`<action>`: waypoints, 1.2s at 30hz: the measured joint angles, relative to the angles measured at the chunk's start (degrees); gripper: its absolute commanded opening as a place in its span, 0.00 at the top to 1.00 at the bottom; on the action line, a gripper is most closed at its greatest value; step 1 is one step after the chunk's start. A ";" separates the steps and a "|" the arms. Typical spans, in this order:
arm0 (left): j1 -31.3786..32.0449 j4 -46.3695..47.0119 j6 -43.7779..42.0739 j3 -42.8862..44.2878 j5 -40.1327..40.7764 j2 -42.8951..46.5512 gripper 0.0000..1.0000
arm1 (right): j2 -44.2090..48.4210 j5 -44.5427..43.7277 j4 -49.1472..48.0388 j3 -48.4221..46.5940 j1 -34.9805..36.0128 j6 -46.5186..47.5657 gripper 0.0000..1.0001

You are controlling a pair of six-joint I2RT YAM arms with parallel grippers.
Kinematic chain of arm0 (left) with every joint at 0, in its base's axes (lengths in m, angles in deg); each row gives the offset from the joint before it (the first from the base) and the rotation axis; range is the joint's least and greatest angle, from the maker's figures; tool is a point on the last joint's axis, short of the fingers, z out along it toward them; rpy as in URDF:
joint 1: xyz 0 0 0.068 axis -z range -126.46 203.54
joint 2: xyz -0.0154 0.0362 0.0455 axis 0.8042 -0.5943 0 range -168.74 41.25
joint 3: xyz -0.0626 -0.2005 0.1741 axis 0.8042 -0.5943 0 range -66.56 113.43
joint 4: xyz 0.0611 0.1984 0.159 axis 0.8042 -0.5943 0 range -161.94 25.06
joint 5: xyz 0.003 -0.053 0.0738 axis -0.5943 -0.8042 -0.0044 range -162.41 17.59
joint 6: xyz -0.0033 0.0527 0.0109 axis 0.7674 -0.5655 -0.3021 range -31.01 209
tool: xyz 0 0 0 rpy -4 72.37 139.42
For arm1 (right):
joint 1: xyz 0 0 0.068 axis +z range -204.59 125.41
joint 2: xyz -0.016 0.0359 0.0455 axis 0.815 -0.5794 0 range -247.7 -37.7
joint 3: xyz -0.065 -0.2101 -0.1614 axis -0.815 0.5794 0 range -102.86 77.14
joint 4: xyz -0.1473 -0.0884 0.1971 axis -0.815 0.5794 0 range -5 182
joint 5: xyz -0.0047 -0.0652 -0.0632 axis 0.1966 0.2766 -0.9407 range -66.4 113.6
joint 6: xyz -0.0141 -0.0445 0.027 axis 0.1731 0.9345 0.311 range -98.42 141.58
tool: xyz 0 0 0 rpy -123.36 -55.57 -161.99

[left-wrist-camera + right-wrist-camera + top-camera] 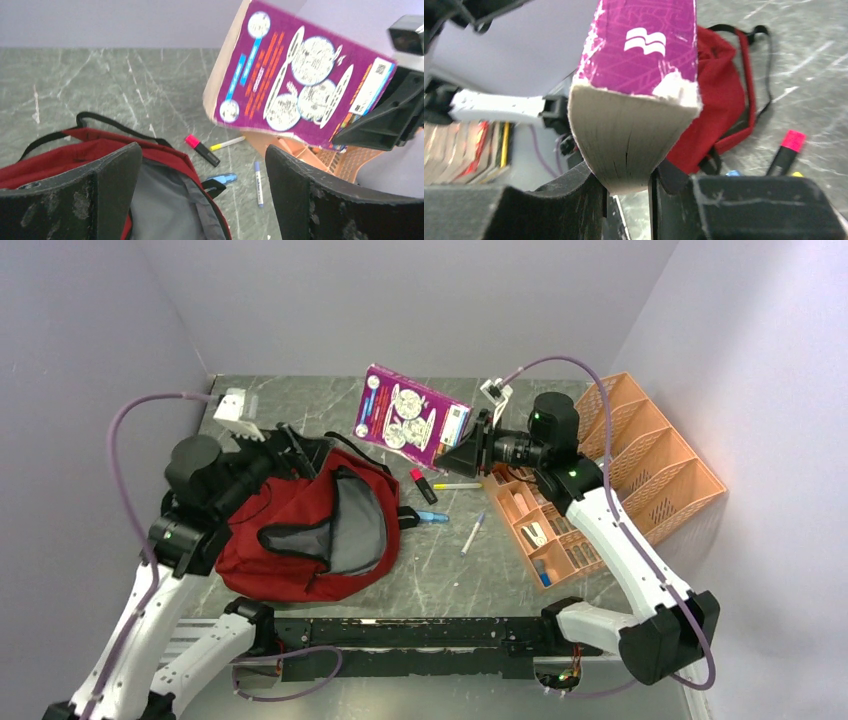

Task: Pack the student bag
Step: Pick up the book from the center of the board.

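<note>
Loading book (412, 415), clamped in right gripper (470, 435); nothing in splayed left gripper (202, 150) over student bag (300, 540). Next: grasp book's free end with left gripper.

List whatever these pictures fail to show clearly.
- Inside the backpack: the top view shows only grey lining at the opening; the fabric hides anything deeper.
- Print on the book: too small from above, blurred in the left wrist view.
- Small items in the orange organiser: too small from above, partly covered by the right arm.
- Middle of the table in the right wrist view: the book blocks it.
</note>
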 measured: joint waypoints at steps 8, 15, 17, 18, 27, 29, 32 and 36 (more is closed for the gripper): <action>-0.04 3.34 1.51 -2.58 -12.83 7.54 0.03 | 5.05 13.92 4.20 1.40 0.02 3.19 1.00; -0.04 6.25 3.06 -6.71 -23.45 7.98 0.03 | 9.33 24.30 -0.76 3.32 0.02 -0.68 1.00; -0.04 8.00 3.89 -7.17 -25.94 7.93 0.03 | 9.62 26.62 -2.64 3.32 0.02 -1.97 1.00; -0.04 9.40 4.59 -7.48 -27.36 7.89 0.03 | 9.64 27.65 -3.61 3.37 0.02 -2.67 1.00; 0.02 25.29 13.77 -11.52 -39.01 6.29 0.20 | 9.29 30.88 -6.82 4.09 0.61 -5.38 1.00; 0.02 27.91 15.61 -12.15 -40.00 5.81 0.29 | 8.55 30.73 -7.34 4.09 1.16 -5.70 1.00; 0.09 30.51 17.62 -12.83 -41.33 5.29 0.50 | 7.13 30.01 -8.48 4.09 2.58 -6.38 1.00; 0.35 30.91 18.16 -12.83 -41.83 4.74 0.79 | 5.95 28.30 -8.24 4.09 3.76 -5.62 1.00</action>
